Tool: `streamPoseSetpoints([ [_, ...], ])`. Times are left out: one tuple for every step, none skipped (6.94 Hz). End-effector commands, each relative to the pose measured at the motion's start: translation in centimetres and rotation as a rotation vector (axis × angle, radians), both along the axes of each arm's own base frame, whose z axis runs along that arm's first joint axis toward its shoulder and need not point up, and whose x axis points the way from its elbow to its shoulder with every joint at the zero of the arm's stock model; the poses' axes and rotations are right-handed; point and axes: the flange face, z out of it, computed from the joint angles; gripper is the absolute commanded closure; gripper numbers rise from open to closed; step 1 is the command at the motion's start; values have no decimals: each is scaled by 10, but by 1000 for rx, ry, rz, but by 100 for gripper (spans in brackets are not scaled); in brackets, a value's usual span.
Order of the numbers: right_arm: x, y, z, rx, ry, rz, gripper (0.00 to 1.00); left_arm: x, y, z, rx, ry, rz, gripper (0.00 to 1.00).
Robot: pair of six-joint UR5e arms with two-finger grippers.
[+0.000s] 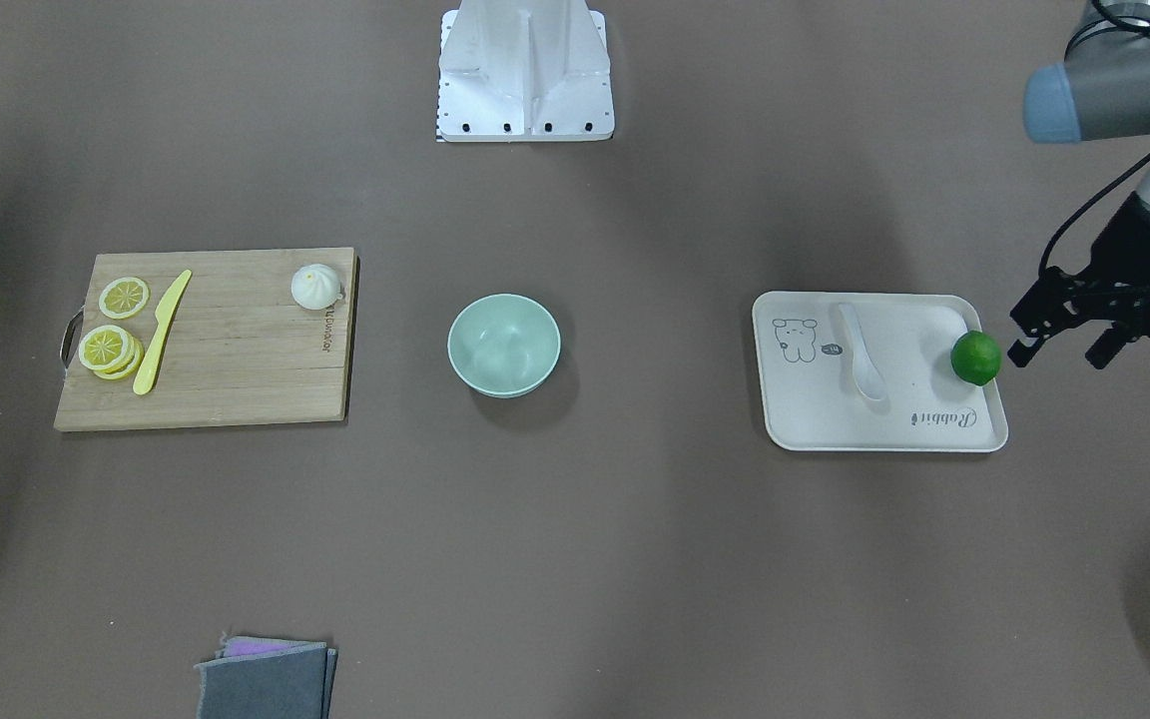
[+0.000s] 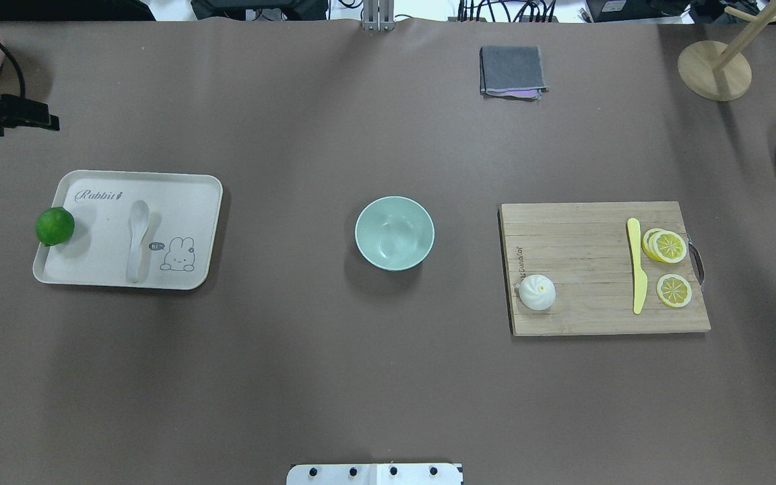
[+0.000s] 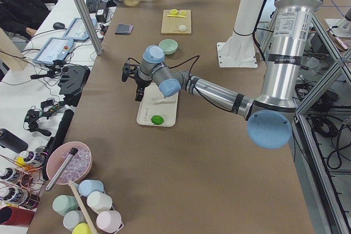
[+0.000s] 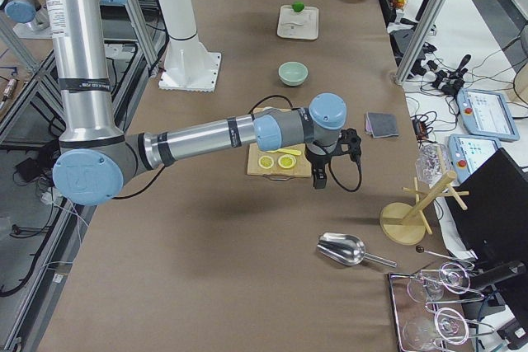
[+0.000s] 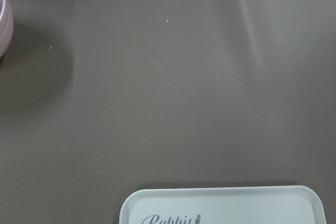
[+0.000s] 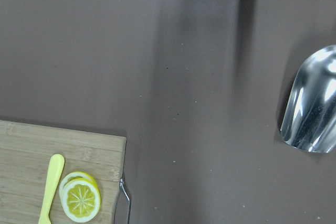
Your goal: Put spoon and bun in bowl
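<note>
While tray [image 2: 91, 266] reads "Rabbit", spoon [image 2: 136, 239] rests there (lime [image 2: 55, 225] too) | left pincer [image 1: 1059, 350] agape | right pincer [image 4: 319, 177]: agape

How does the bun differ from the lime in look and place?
The bun is white with a pleated top; the lime is plain green. The bun sits on the wooden cutting board; the lime sits at the edge of the white tray. Both are small and round.

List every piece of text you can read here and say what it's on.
"Rabbit", in script: on the tray.
Speech bubble printed on the tray: too small to read.
Brand print along the cutting board edge: too blurred to read.
Label on the left arm: too small to read.
</note>
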Motion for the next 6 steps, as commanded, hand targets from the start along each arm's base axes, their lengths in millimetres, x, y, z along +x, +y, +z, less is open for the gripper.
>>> streamPoseSetpoints([
  [-5, -2, -14, 12, -59, -16, 0, 89, 33, 2, -32, -19, -38, 2],
  [-5, -2, -15, 13, -59, -16, 0, 150, 63, 7, 15, -82, -34, 2],
  [-6, -2, -15, 12, -59, -18, 0, 182, 85, 10, 27, -99, -19, 2],
  [-5, -2, -15, 13, -59, -16, 0, 190, 91, 10, 30, -98, -1, 3],
  [-6, -2, -15, 13, -59, -18, 0, 187, 95, 17, 30, -106, 6, 7],
  [-6, -2, -15, 12, -61, -18, 0, 178, 102, 31, 38, -99, 8, 18],
])
